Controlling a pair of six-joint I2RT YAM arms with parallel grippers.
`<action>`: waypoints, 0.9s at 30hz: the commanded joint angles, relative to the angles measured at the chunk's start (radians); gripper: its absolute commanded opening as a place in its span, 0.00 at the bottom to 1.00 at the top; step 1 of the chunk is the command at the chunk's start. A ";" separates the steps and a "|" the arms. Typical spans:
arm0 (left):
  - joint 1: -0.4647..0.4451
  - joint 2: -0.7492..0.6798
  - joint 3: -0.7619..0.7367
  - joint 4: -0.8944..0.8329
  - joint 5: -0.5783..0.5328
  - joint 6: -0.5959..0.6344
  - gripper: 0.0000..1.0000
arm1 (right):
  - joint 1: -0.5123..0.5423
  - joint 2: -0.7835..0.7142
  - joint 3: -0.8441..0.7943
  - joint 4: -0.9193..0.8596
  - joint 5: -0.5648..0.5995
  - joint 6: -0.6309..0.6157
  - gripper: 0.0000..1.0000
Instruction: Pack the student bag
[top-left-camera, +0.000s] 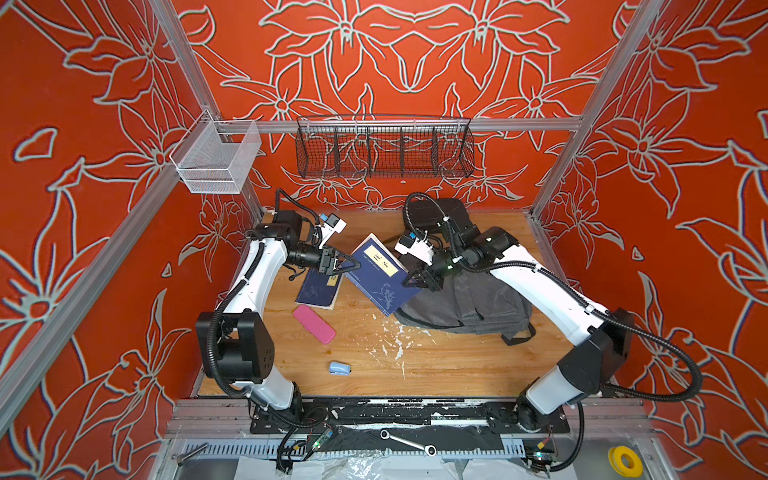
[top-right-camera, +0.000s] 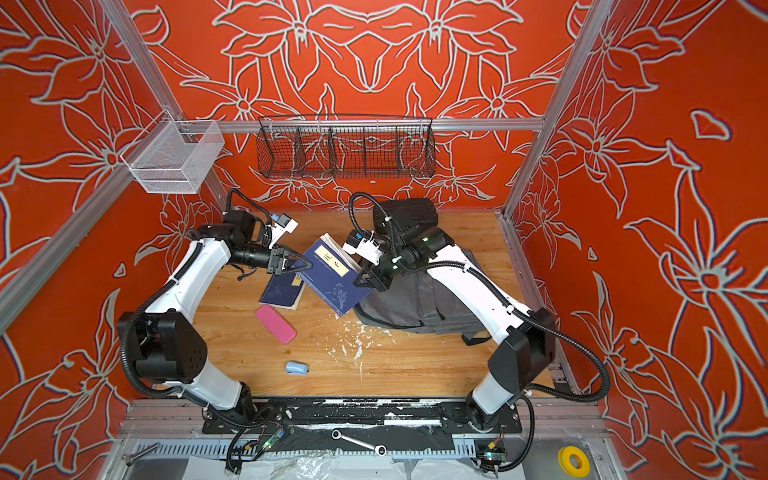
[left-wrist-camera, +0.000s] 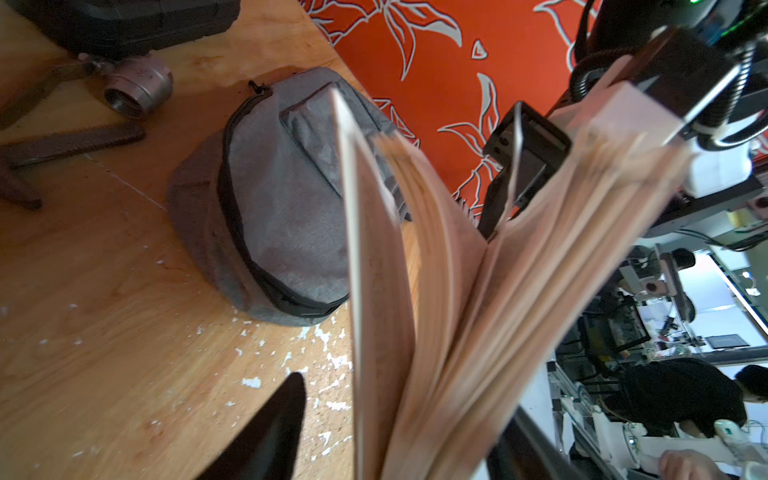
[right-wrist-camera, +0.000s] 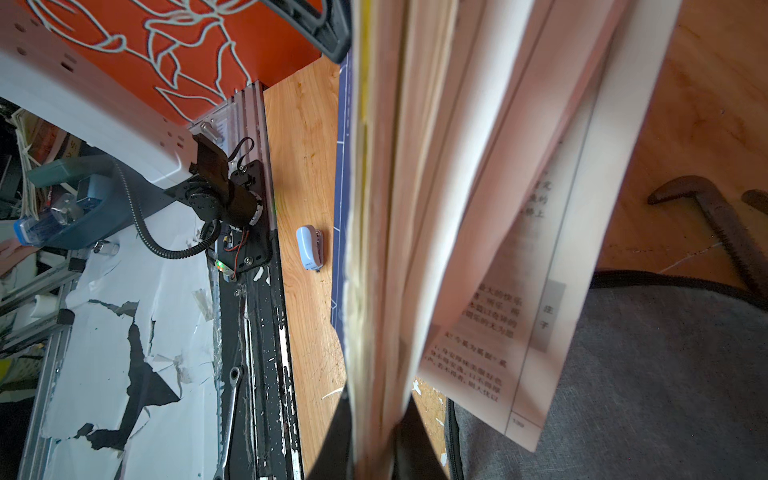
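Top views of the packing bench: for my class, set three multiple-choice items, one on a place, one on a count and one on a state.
1. Where is the pink case?
A. On the wooden table
B. In the black wire basket
C. On the student bag

2. How many blue books are in view?
A. One
B. Two
C. Three

3. How is the larger blue book?
A. Lying shut on the table
B. Held up, pages fanned
C. Zipped inside the bag

Key:
1 A: it lies on bare wood near the smaller blue book.
2 B: one book is held and one lies flat.
3 B: the right fingers pinch it, and both wrist views show loose pages.
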 joint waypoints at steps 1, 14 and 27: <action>-0.020 -0.001 -0.001 0.010 0.089 0.013 0.41 | -0.004 0.039 0.063 -0.049 -0.062 -0.077 0.00; -0.048 -0.045 -0.017 0.101 0.150 -0.048 0.00 | -0.129 -0.100 -0.144 0.249 0.087 0.109 0.67; -0.057 0.049 0.030 0.133 0.191 -0.328 0.00 | -0.144 -0.265 -0.413 0.426 0.506 0.291 0.77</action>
